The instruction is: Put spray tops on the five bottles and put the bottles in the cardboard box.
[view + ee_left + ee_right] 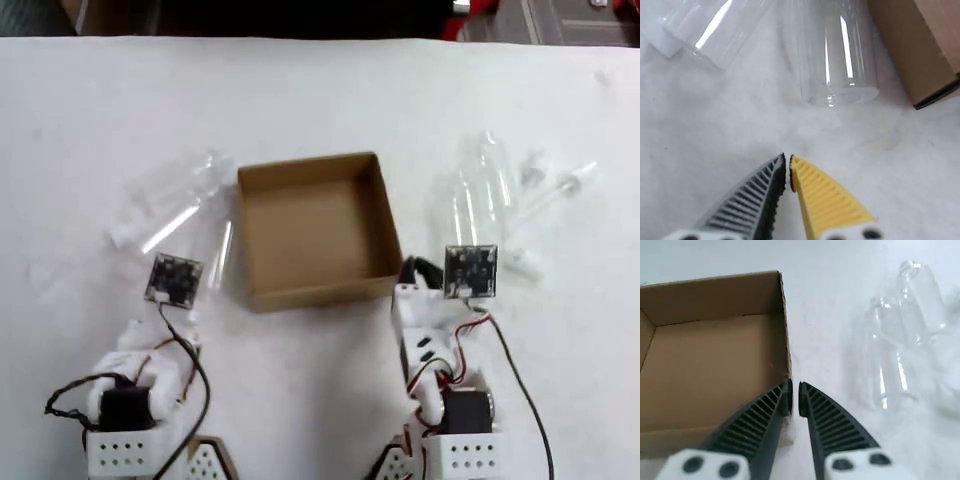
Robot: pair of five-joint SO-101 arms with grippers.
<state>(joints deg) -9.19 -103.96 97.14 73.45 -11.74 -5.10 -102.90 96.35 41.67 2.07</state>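
The left gripper [787,160], one ribbed finger grey and the other yellow, is closed tip to tip with nothing between the fingers. It points down at the white table [700,130], near the flat base of a clear plastic bottle [837,55] lying on its side. A second clear bottle [715,25] lies beside that one, with a white end piece [660,37] on it. In the high view this arm sits at the lower left of the frame. The two bottles lie above it, left of centre, and the nearer one [220,250] is just beside the box's left wall.

The right gripper [794,390], with two black ribbed fingers, is also closed on nothing, with a hairline gap at the tips. It hangs by the near right corner of the open brown cardboard box [715,295], which stands at the centre of the high view [320,292].

At the right of centre in the high view, a cluster of clear bottles [485,190] lies on the table. A white spray top with a thin tube [570,183] lies at the cluster's right edge.
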